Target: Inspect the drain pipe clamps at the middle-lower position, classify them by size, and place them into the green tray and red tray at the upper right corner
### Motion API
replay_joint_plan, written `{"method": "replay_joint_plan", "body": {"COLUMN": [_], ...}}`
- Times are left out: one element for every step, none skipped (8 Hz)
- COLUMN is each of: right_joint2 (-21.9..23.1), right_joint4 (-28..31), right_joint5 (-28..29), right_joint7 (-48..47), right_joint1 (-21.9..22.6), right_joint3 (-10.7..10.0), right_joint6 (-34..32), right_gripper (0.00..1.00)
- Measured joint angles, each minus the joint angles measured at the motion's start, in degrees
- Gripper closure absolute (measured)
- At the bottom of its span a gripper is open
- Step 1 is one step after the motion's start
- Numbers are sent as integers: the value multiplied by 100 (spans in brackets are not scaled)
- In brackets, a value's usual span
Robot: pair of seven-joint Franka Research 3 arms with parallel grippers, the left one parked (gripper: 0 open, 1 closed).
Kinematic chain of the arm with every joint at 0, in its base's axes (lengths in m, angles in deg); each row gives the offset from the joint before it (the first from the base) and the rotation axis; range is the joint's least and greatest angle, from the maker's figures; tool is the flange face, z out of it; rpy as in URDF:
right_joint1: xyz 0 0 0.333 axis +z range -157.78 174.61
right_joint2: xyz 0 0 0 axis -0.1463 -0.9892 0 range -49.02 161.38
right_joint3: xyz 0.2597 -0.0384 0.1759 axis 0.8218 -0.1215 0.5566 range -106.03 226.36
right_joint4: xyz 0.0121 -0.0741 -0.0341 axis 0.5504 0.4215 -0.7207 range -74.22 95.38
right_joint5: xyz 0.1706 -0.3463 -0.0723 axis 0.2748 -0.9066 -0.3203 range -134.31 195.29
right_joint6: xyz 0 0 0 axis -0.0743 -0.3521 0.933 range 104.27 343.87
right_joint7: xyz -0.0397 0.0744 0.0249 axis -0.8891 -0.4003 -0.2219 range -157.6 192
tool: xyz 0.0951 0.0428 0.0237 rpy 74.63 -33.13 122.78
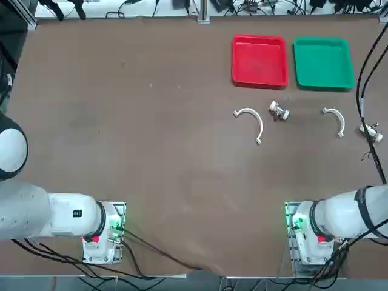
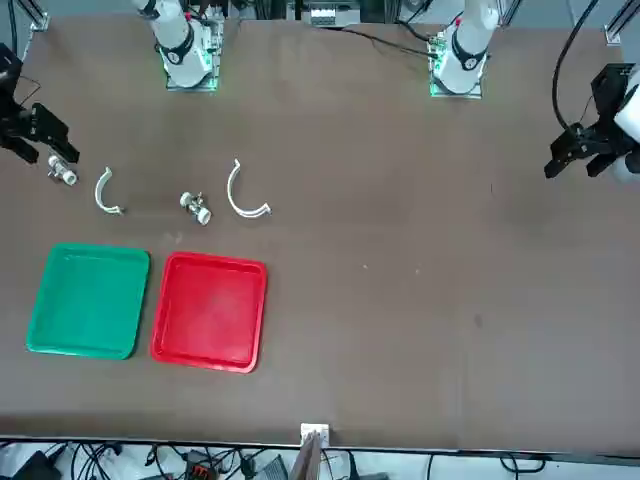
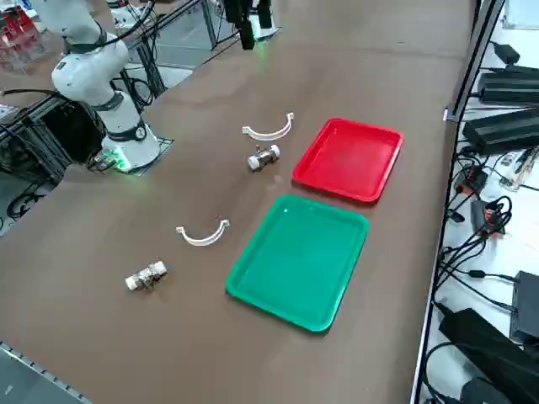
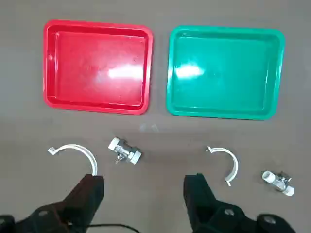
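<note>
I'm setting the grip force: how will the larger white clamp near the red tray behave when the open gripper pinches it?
The larger clamp is a thin open half-ring, so it probably flexes and weighs little. Lying flat on the table, it may skid rather than roll. The right gripper hangs open above.

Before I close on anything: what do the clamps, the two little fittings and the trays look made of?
Larger clamp and smaller clamp: thin, matte white, likely plastic. Fittings: silvery-white with bright glints, probably metal. Red tray and green tray: even colour, broad soft glare, likely glossy moulded plastic. Right gripper, open, hangs above the parts holding nothing.
</note>
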Motion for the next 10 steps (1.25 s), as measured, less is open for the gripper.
{"method": "replay_joint_plan", "body": {"right_joint2": [0,-1,-1,-6,-36,-96,-158,-205,-245,-271], "right_joint4": [0,-12,-40,-29,57,233,535,951,1419,1925], "right_joint5": [1,22,94,171,209,229,237,240,240,241], "right_joint7": [0,0,2,15,15,14,13,10,9,14], "right_joint1": [1,6,20,105,295,522,789,1067,1352,1617], "right_joint3": [2,11,25,42,55,68,81,88,93,101], "right_joint6": [-17,-27,-46,-128,-195,-126,132,540,1004,1533], "right_gripper": [0,0,0,0,0,0,0,0,0,0]}}
